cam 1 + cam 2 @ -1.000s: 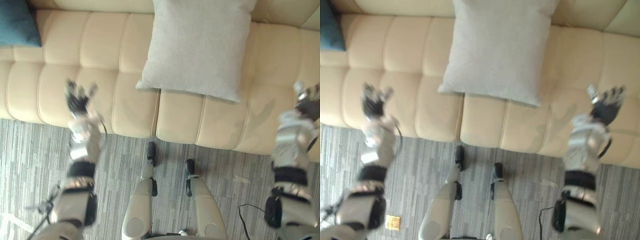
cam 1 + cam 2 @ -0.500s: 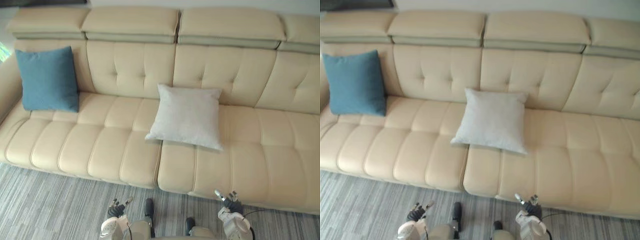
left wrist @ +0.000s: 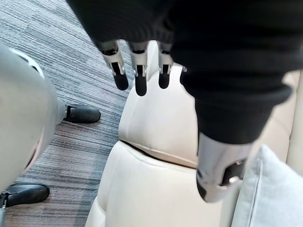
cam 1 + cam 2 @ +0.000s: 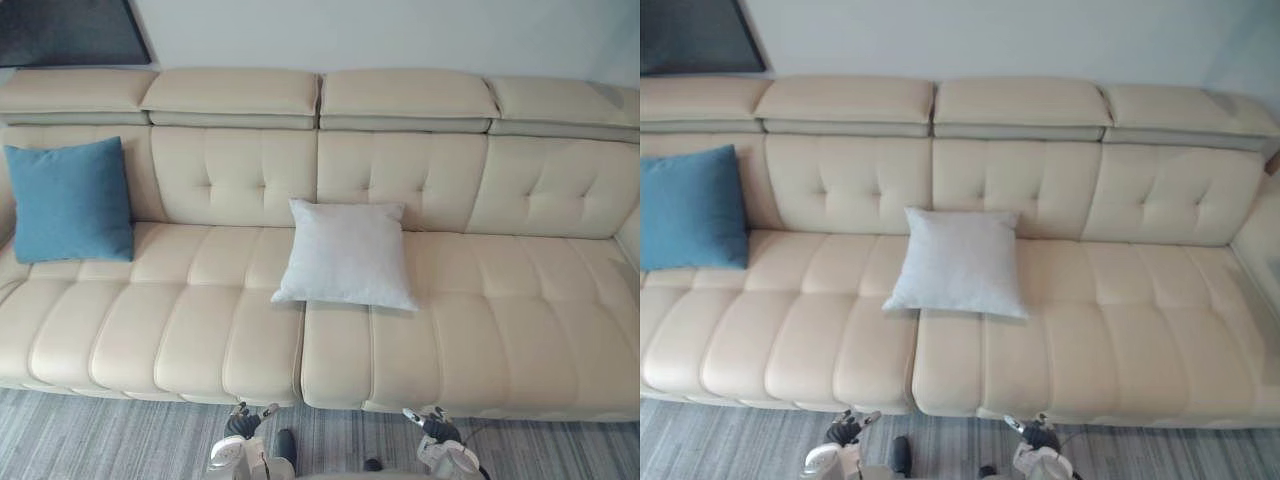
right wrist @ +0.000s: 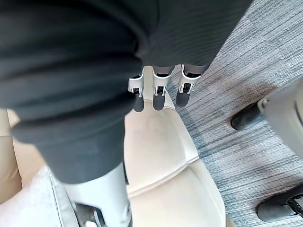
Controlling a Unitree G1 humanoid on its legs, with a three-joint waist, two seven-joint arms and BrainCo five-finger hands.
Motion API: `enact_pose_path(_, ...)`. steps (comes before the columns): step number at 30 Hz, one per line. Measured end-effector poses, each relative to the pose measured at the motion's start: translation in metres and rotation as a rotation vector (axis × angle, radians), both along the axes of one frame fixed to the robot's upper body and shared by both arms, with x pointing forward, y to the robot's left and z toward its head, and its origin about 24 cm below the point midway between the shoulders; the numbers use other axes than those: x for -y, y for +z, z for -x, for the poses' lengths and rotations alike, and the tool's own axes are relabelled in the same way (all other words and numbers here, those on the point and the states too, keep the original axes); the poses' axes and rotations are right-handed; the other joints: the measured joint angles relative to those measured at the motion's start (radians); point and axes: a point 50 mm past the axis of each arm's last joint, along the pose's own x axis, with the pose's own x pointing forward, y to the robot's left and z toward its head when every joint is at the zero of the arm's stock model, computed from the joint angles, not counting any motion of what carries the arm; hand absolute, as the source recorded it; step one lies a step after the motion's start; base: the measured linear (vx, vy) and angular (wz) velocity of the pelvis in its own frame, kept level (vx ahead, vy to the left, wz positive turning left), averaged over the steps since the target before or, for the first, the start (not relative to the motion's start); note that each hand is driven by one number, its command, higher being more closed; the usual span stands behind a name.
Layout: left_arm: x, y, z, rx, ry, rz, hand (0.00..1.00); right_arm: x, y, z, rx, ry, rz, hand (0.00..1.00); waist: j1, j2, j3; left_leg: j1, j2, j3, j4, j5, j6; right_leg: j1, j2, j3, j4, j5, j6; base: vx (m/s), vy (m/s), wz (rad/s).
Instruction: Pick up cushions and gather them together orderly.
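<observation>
The grey cushion [image 4: 347, 254] is laid mid-seat on the sofa [image 4: 480, 330], the blue cushion [image 4: 68, 200] is propped upright far left. Straight, empty fingers are seen on the left hand [image 3: 140, 81] and right hand [image 5: 158, 96].

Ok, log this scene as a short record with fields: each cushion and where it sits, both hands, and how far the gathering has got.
surface: cream sofa, grey striped carpet in front
blue cushion: at the sofa's left end, leaning on the backrest
light grey cushion: near the middle, lying on the seat, across the seam between seats
cushion spacing: well apart, not touching
left hand: low over the carpet at the sofa's front edge, fingers straight, holding nothing
right hand: same, holding nothing
progress: cushions not yet gathered
</observation>
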Motion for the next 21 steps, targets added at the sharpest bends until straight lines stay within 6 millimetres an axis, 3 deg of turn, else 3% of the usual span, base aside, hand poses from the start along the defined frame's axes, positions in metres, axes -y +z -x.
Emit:
enact_pose_path(3,-0.004,0.001,0.0,0.002,0.011,-0.013,0.0,-0.003,-0.003,0.006,-0.028,0.05,0.016,0.0,-0.001,-0.016,-0.01,-0.064,0.004,-0.038,0.103,0.002,-0.001,-0.026,-0.096,-0.044,0.434,-0.063,0.043,-0.07,-0.125,0.38)
enact_pose_path(5,-0.007,0.002,0.0,0.007,0.03,-0.018,0.0,-0.003,-0.003,0.006,-0.029,0.051,0.015,0.0,0.007,-0.038,-0.024,-0.124,0.007,-0.057,0.158,0.013,-0.017,0.024,-0.131,-0.016,0.469,-0.034,0.077,-0.19,-0.261,0.32)
enact_pose_path(6,-0.007,0.003,-0.002,0.014,0.049,-0.015,0.0,-0.001,-0.002,0.003,-0.025,0.051,0.022,0.0,0.02,-0.039,-0.03,-0.162,0.024,-0.067,0.187,0.029,-0.037,0.071,-0.115,-0.011,0.359,-0.056,0.086,-0.26,-0.281,0.13)
enact_pose_path(7,-0.005,0.003,-0.001,0.011,0.052,-0.009,0.0,0.002,-0.002,0.003,-0.027,0.049,0.03,0.0,0.024,-0.022,-0.034,-0.17,0.038,-0.068,0.184,0.043,-0.038,0.083,-0.098,-0.027,0.319,-0.079,0.068,-0.3,-0.275,-0.11)
enact_pose_path(9,0.008,-0.001,0.002,-0.01,0.029,0.009,0.0,0.015,0.0,0.004,-0.028,0.026,0.067,0.0,0.04,0.056,-0.032,-0.192,0.098,-0.063,0.18,0.071,-0.025,0.145,-0.035,-0.106,0.152,-0.136,0.017,-0.28,-0.207,-0.17)
enact_pose_path(11,0.011,-0.002,0.005,-0.022,0.021,0.012,0.0,0.02,-0.003,0.012,-0.055,0.016,0.082,0.0,0.035,0.075,-0.026,-0.194,0.104,-0.064,0.159,0.091,-0.036,0.14,-0.024,-0.129,0.147,-0.167,0.01,-0.27,-0.131,0.04)
enact_pose_path(12,0.015,-0.003,0.008,-0.031,0.03,0.018,0.0,0.024,-0.005,0.02,-0.082,0.007,0.091,0.0,0.022,0.089,-0.029,-0.192,0.116,-0.065,0.121,0.06,-0.058,0.129,-0.017,-0.177,0.143,-0.173,-0.002,-0.3,-0.103,0.11)
enact_pose_path(13,0.014,-0.003,0.008,-0.031,0.032,0.015,0.0,0.023,-0.006,0.022,-0.092,0.002,0.088,0.0,0.02,0.084,-0.028,-0.19,0.114,-0.063,0.108,0.033,-0.085,0.128,-0.025,-0.193,0.13,-0.174,-0.009,-0.27,-0.058,-0.05)
enact_pose_path(14,0.005,0.0,0.001,-0.012,0.031,-0.008,0.0,0.02,-0.007,0.024,-0.101,-0.031,0.07,0.0,0.024,0.036,-0.018,-0.205,0.086,-0.049,0.142,-0.015,-0.097,0.13,-0.073,-0.218,0.056,-0.186,-0.06,-0.16,-0.026,-0.31)
enact_pose_path(15,0.001,0.002,-0.004,0.007,0.034,-0.02,0.0,0.019,-0.007,0.022,-0.097,-0.034,0.067,0.0,0.031,0.016,-0.007,-0.219,0.072,-0.052,0.225,-0.01,-0.085,0.13,-0.092,-0.221,0.024,-0.195,-0.063,-0.16,-0.064,-0.58)
enact_pose_path(16,0.0,0.002,-0.005,0.007,0.033,-0.021,0.0,0.021,-0.007,0.021,-0.096,-0.032,0.073,0.0,0.028,0.021,0.001,-0.244,0.058,-0.072,0.403,-0.051,-0.056,0.127,-0.097,-0.214,-0.002,-0.186,-0.042,-0.21,-0.02,-0.41)
enact_pose_path(17,0.0,0.001,-0.002,-0.013,0.031,-0.021,0.0,0.021,-0.008,0.024,-0.107,-0.033,0.072,0.0,0.011,0.023,0.004,-0.243,0.053,-0.062,0.497,-0.146,-0.005,0.123,-0.108,-0.216,-0.005,-0.173,-0.039,-0.23,0.039,-0.24)
enact_pose_path(18,-0.001,0.001,-0.002,-0.013,0.032,-0.022,0.0,0.021,-0.01,0.03,-0.125,-0.036,0.069,0.0,0.01,0.02,0.005,-0.242,0.053,-0.063,0.545,-0.183,0.002,0.125,-0.115,-0.217,-0.004,-0.17,-0.036,-0.21,0.135,-0.1)
enact_pose_path(20,-0.002,0.001,0.0,-0.009,0.036,-0.023,0.0,0.021,-0.013,0.043,-0.168,-0.039,0.063,0.0,0.012,0.011,0.004,-0.225,0.064,-0.069,0.788,-0.292,-0.01,0.136,-0.131,-0.191,-0.01,-0.153,-0.006,-0.11,0.234,-0.34)
enact_pose_path(21,0.001,-0.001,0.003,-0.024,0.037,-0.012,0.0,0.024,-0.013,0.042,-0.165,-0.046,0.067,0.0,0.006,0.032,-0.009,-0.184,0.082,-0.072,0.793,-0.37,-0.034,0.132,-0.122,-0.166,-0.026,-0.133,0.025,-0.08,0.369,-0.33)
